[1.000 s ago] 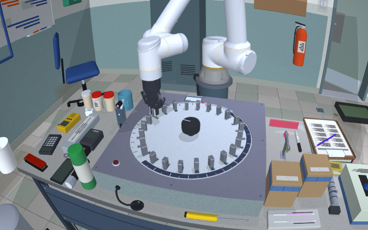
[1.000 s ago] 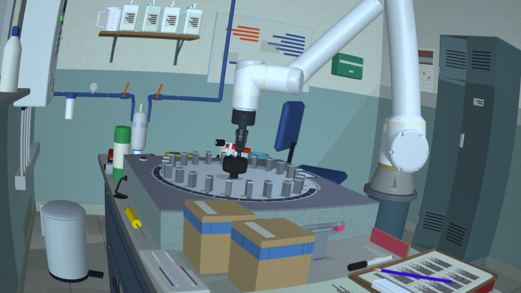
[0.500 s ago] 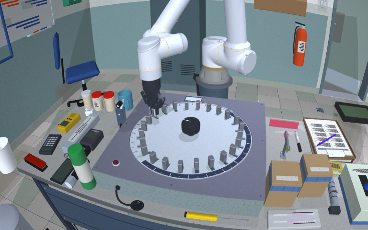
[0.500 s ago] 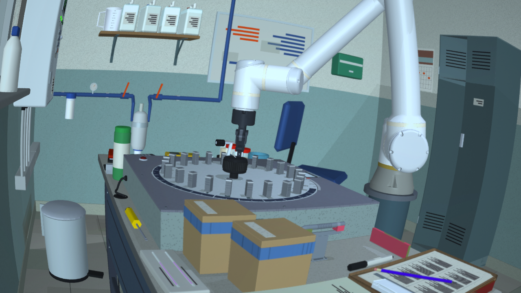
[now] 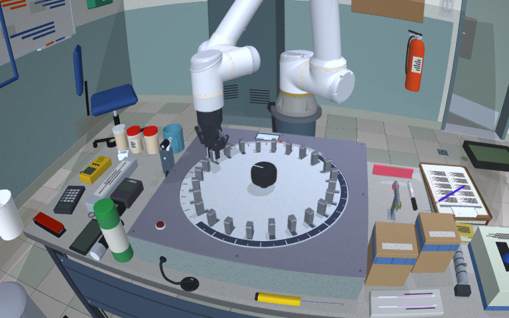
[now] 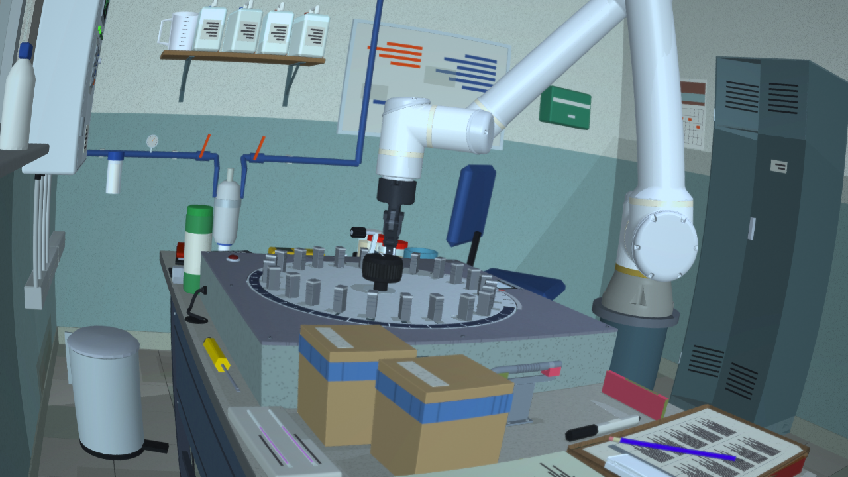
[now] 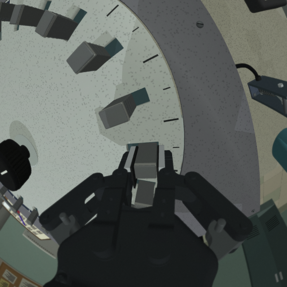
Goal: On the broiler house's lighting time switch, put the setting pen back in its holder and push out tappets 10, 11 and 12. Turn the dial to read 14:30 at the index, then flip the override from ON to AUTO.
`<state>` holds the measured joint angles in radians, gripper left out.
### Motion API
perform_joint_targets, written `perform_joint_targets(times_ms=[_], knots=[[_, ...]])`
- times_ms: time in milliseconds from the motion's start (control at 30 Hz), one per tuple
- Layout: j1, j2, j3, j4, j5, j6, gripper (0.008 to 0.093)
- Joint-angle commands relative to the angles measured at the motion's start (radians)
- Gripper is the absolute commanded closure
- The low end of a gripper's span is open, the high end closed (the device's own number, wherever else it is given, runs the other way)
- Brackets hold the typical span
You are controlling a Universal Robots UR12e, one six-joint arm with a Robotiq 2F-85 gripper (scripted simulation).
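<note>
In the middle of the bench the time switch's round white dial carries a ring of grey tappets and a black centre knob. At the dial's far left rim I hold one grey tappet in my closed gripper, which points straight down from above. The neighbouring tappet stands just along the ring. The override switch with its black-knobbed lever stands off the housing's left edge. A small white plate with a red mark lies at the dial's far edge.
The grey housing fills the bench centre, with a red button at its front left. Jars and a teal mug stand behind the override switch. Two cardboard boxes sit at the right front, a green-capped can at the left front.
</note>
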<state>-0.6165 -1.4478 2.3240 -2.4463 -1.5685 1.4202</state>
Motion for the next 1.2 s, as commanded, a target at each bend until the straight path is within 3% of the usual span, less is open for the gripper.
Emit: perform_joint_targets(times_ms=[0,367,1167], knots=[[-0.001,0.0,-0.001,-0.001,-0.002,0.0,0.0934],[0.001,0.0,-0.001,-0.001,-0.002,0.002,0.0934],[0.001,0.0,-0.001,-0.001,-0.002,0.002,0.0459]])
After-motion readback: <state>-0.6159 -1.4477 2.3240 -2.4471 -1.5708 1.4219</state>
